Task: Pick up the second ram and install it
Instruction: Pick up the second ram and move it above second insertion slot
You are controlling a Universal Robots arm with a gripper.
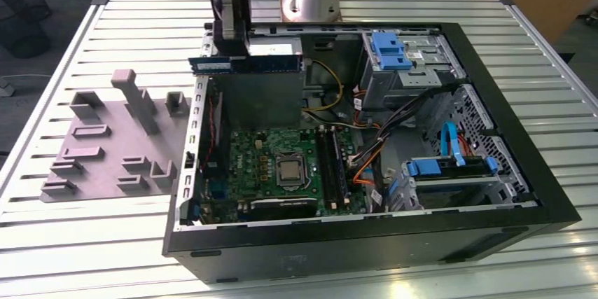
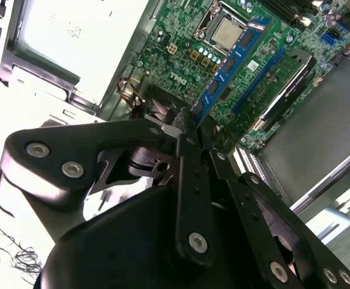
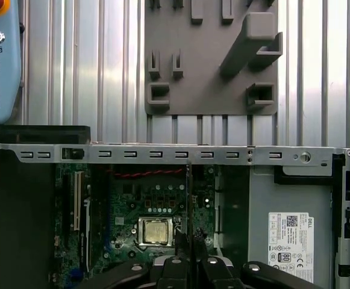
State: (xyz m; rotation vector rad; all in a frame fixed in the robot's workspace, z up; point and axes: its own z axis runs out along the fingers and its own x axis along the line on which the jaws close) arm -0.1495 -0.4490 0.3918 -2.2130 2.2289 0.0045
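One slatted tabletop (image 1: pixel 112 243) carries the open PC case (image 1: pixel 374 243), with the grey fixture (image 1: pixel 103 145) just beside it on the exterior view's left. The motherboard (image 1: pixel 252 159) lies flat on the case floor.

We see the hand (image 1: pixel 232 50) over the far end of the case, pinching the second ram (image 1: pixel 248 64) by its top edge. It hangs level, above the board and touching nothing else. In the second wrist view the fingers (image 2: pixel 187 174) are pressed onto it, with the CPU (image 2: pixel 228 33) beyond.

Our read: this is the carry step. Pickup is done, the install is not.

The DIMM slots (image 1: pixel 332 166) are well apart from the second ram, and it looks crosswise to them. We judge seating calls for a turn to line up over a free slot, notch matched, then a straight, even press. We can't tell which slot is free.
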